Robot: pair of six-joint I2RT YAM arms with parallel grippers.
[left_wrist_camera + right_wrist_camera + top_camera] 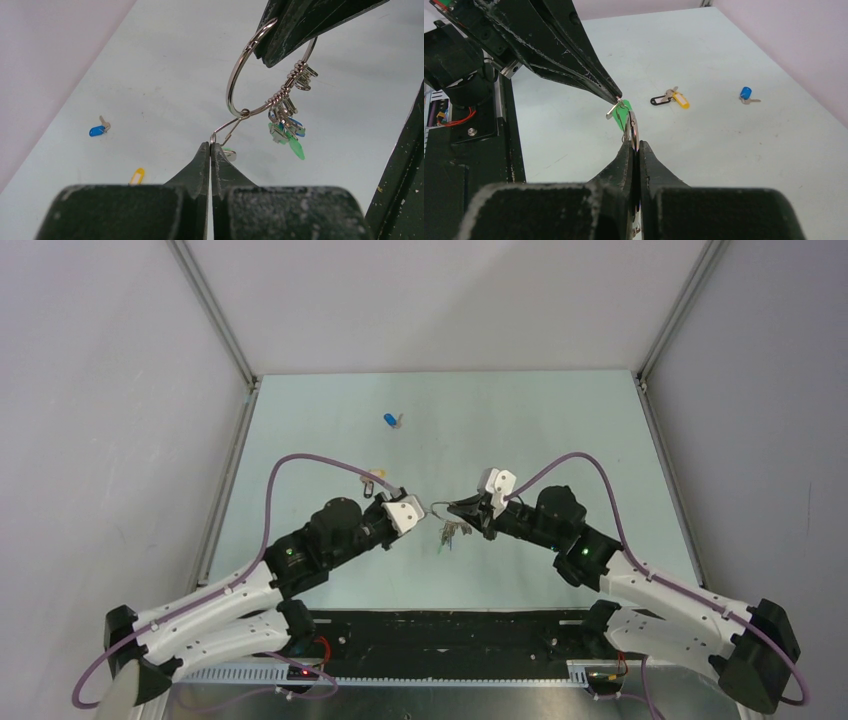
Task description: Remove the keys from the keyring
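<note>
Keyring (229, 92) clamped by right claw (635, 144), left claw (210, 148) clamping its loop (226, 127), keys (286, 132) clear from left wrist

Thin keyring (229, 92) of polished, shiny metal wire, keys (286, 131) with glossy blue and green plastic heads, left end effector (210, 149) matt black and scuffed, smooth matt tabletop (150, 75)

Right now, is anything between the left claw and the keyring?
Yes, a small wire loop. The left claw is shut on this loop, hooked to the keyring, which the right claw clamps; the keys hang below.
</note>
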